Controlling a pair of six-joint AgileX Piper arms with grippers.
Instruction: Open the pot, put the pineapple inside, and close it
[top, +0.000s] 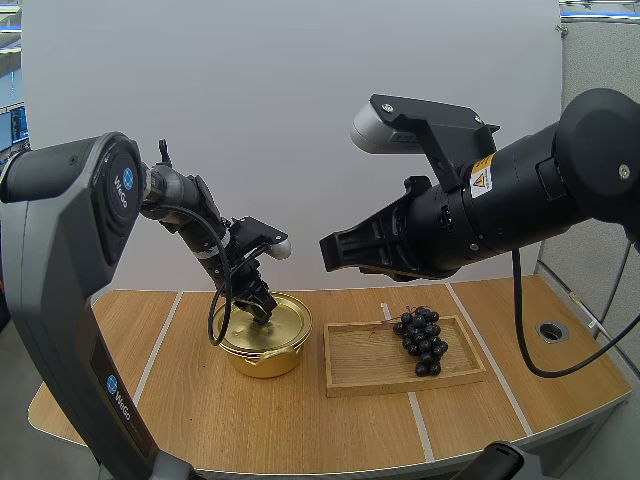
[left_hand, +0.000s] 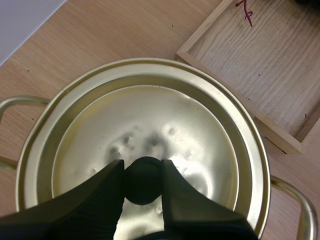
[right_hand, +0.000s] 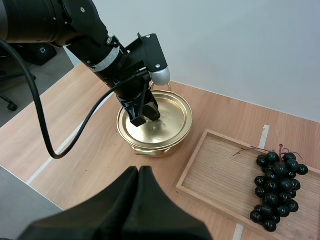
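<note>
- The left claw (left_hand: 142, 169) is down on the gold pot (top: 266, 352). Its two black fingers (left_hand: 95, 200) are closed onto the round black knob (left_hand: 143, 186) at the middle of the lid (left_hand: 150, 112), and the tips pinch the knob from either side.
- The lid sits flat on the pot. In the left wrist view its rim follows the pot's rim all the way round. A looped gold handle (left_hand: 296, 202) juts out from the pot's side.
- The pot stands on the wooden worktop (top: 300, 430), just beside the wooden tray (top: 358, 372), with a narrow strip of bare worktop between the two.
- The fruit on the worktop is a bunch of dark grapes (top: 423, 341), not a pineapple. It lies inside the tray, at the end farther from the pot. A thin reddish stem (right_hand: 248, 149) pokes out of the bunch onto the tray's floor.
- The right claw (top: 328, 250) hangs high above the worktop, well apart from the pot, the tray and the grapes. In the right wrist view its fingers lie pressed together as one dark wedge with nothing between them.
</note>
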